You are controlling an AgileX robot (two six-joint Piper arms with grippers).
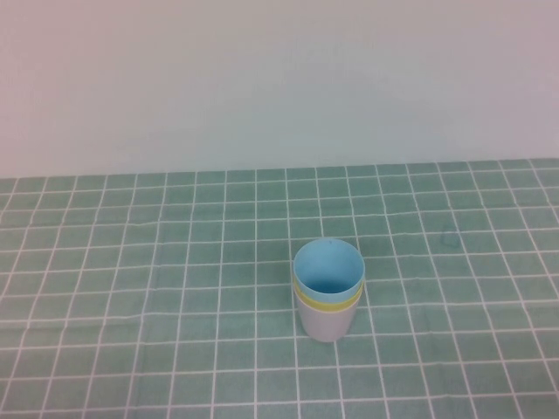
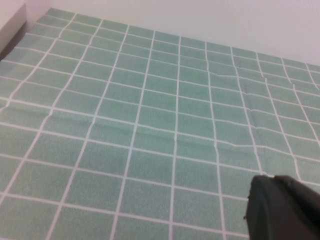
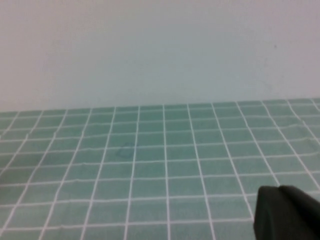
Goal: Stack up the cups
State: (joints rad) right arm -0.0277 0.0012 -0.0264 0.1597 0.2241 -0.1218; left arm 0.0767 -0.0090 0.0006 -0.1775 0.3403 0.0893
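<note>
The three cups stand nested in one upright stack at the middle of the green checked cloth in the high view. The light blue cup [image 1: 327, 269] is innermost and on top. Only a rim band of the yellow cup [image 1: 330, 305] shows below it. The whitish-grey cup [image 1: 325, 325] is outermost at the bottom; its inside is hidden. Neither arm shows in the high view. My left gripper [image 2: 272, 178] shows only in the left wrist view, shut and empty over bare cloth. My right gripper [image 3: 278, 189] shows only in the right wrist view, shut and empty. No cup shows in either wrist view.
The green cloth with white grid lines [image 1: 175, 288] covers the table up to a plain pale wall [image 1: 279, 78] at the back. A pale ledge [image 2: 10, 17] shows at the cloth's far corner in the left wrist view.
</note>
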